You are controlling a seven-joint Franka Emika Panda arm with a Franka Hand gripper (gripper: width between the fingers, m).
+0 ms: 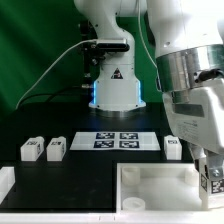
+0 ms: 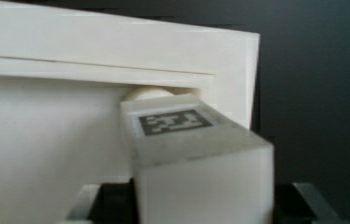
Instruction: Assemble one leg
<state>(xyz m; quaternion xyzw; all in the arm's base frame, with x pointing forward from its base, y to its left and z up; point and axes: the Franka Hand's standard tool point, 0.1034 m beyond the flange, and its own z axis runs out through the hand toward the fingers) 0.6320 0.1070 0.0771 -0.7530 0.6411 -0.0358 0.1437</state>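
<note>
My gripper (image 1: 209,172) is shut on a white leg (image 1: 213,186) with a dark tag, at the near right corner of the white square tabletop (image 1: 150,186). In the wrist view the leg (image 2: 193,160) is tilted between my gripper's (image 2: 198,206) fingers. Its round tip touches the inner corner under the tabletop's rim (image 2: 119,50). Two more legs (image 1: 31,150) (image 1: 55,150) lie at the exterior view's left. A third (image 1: 172,147) lies right of the marker board.
The marker board (image 1: 115,141) lies flat in front of the robot base (image 1: 115,90). A white ledge (image 1: 8,185) sits at the exterior view's near left. A green curtain hangs behind.
</note>
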